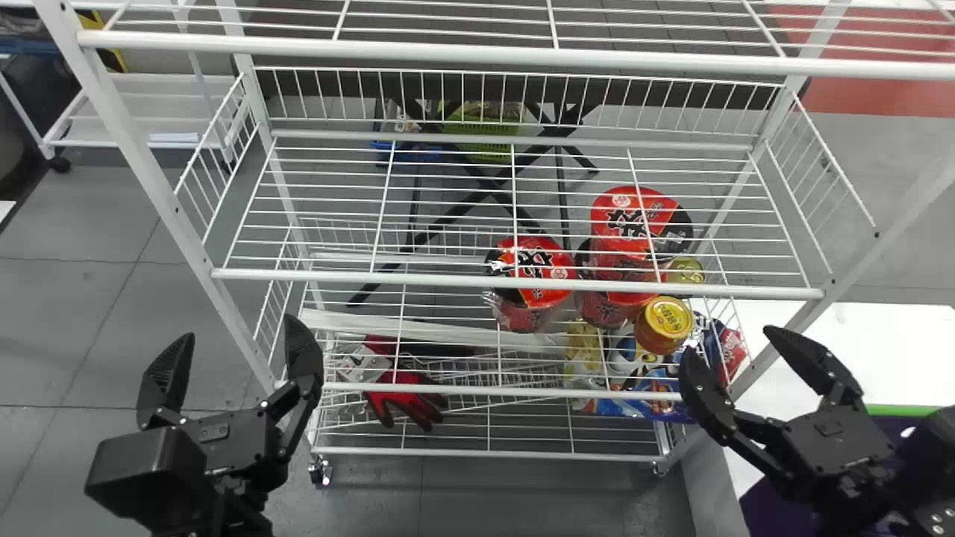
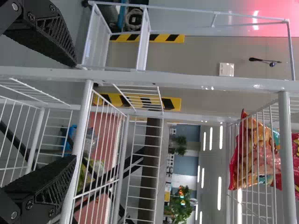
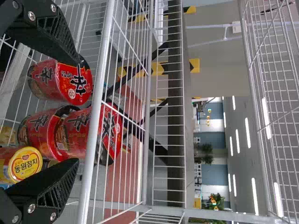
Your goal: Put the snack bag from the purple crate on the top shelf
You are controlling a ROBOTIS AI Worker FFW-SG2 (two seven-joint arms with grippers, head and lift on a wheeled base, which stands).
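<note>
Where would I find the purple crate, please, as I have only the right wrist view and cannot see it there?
Observer: In the head view, part of the purple crate shows at the lower right, partly covered by the right arm, beside the white surface.
Operator: Thank you. Is the left gripper holding anything?
Observer: No, the head view shows the left gripper open and empty before the rack's left side.
Operator: And are there any snack bags on the rack's upper part?
Observer: Yes, the left wrist view shows an orange-and-red snack bag high up, behind the rack's wire, with more red packaging next to it.
</note>
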